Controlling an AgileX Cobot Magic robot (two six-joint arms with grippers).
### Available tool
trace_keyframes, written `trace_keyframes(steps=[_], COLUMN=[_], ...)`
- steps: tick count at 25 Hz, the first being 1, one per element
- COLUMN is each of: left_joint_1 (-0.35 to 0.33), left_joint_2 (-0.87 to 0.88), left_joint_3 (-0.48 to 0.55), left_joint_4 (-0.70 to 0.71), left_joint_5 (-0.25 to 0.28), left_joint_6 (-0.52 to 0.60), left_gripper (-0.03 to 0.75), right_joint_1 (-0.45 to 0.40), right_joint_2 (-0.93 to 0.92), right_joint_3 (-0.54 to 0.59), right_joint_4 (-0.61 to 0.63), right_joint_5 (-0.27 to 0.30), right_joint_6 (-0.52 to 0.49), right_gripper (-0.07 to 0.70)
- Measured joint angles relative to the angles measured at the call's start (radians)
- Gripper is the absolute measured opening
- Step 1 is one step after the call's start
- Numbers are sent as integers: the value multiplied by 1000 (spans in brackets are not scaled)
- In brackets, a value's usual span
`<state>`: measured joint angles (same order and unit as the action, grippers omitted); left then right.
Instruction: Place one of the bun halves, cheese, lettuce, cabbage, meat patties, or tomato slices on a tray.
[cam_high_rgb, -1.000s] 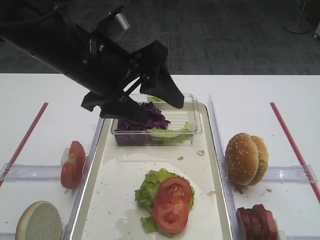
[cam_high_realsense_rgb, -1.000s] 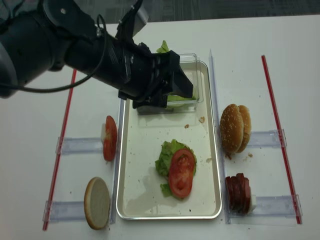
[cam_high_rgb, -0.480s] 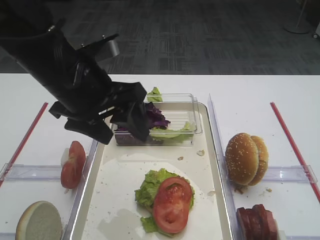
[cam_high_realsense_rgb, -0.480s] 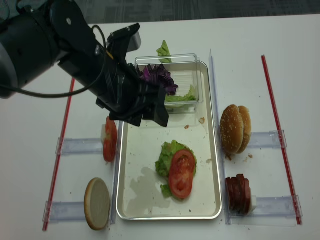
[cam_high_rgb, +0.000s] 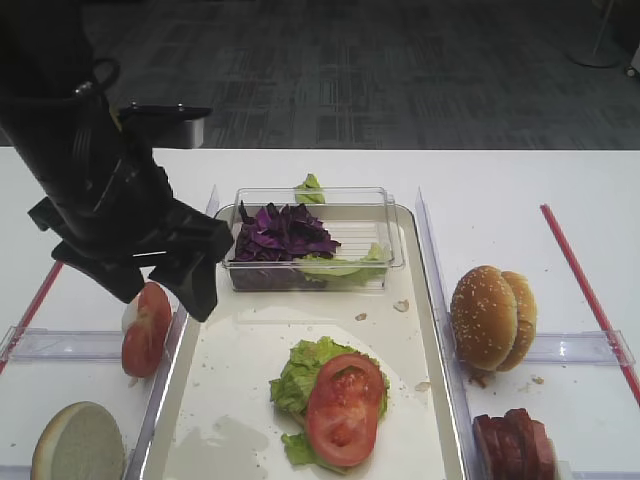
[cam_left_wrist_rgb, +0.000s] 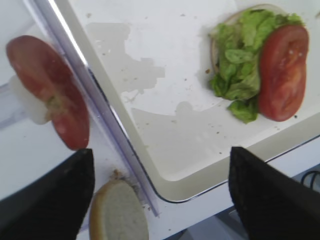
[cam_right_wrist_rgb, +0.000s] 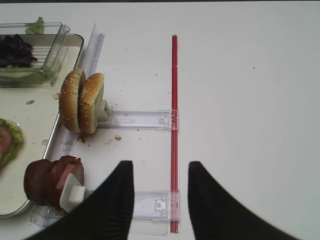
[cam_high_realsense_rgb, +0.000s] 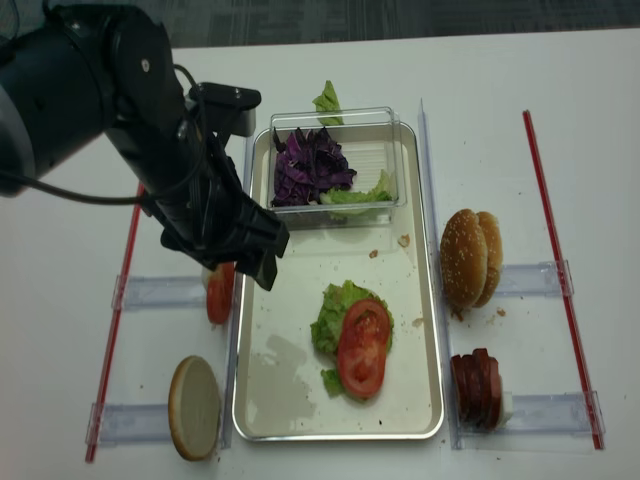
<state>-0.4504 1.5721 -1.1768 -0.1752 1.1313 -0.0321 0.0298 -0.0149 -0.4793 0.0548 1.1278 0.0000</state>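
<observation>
The tray (cam_high_rgb: 425, 300) carries a tomato slice (cam_high_rgb: 343, 407) lying on lettuce (cam_high_rgb: 298, 375). My left gripper (cam_high_rgb: 165, 295) hovers open and empty over the tray's left rim, beside the upright tomato slices (cam_high_rgb: 146, 328). In its wrist view those tomato slices (cam_left_wrist_rgb: 50, 95) are at upper left and the pale bun half (cam_left_wrist_rgb: 117, 212) lies below, between its fingers. Cabbage (cam_high_rgb: 285, 230) fills a clear box at the tray's back. Sesame bun halves (cam_right_wrist_rgb: 80, 102) and meat patties (cam_right_wrist_rgb: 50, 180) stand right of the tray. My right gripper (cam_right_wrist_rgb: 161, 167) is open above the bare table. No cheese is in view.
Clear plastic holders (cam_high_rgb: 60, 345) lie on both sides of the tray. Red strips (cam_high_rgb: 580, 280) run along the table at far left and far right. Crumbs dot the tray floor (cam_left_wrist_rgb: 165, 100). A loose lettuce leaf (cam_high_realsense_rgb: 327, 98) lies behind the box.
My left arm has swung from above the clear box leftward and toward the front, to the tray's left rim. The cabbage is uncovered. Its jaws stayed open.
</observation>
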Motion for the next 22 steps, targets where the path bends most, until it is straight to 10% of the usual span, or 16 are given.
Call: trace_keyframes(steps=[22], left_joint_1=[0], left_joint_2=[0], left_joint_3=[0], left_joint_4=[217], left_joint_5=[31], left_joint_6=[-43], left_gripper=[511], right_joint_1=[0], right_joint_2=[0], right_joint_3=[0], right_joint_4=[0], right_joint_5=[0], right_joint_6=[0], right_gripper=[302])
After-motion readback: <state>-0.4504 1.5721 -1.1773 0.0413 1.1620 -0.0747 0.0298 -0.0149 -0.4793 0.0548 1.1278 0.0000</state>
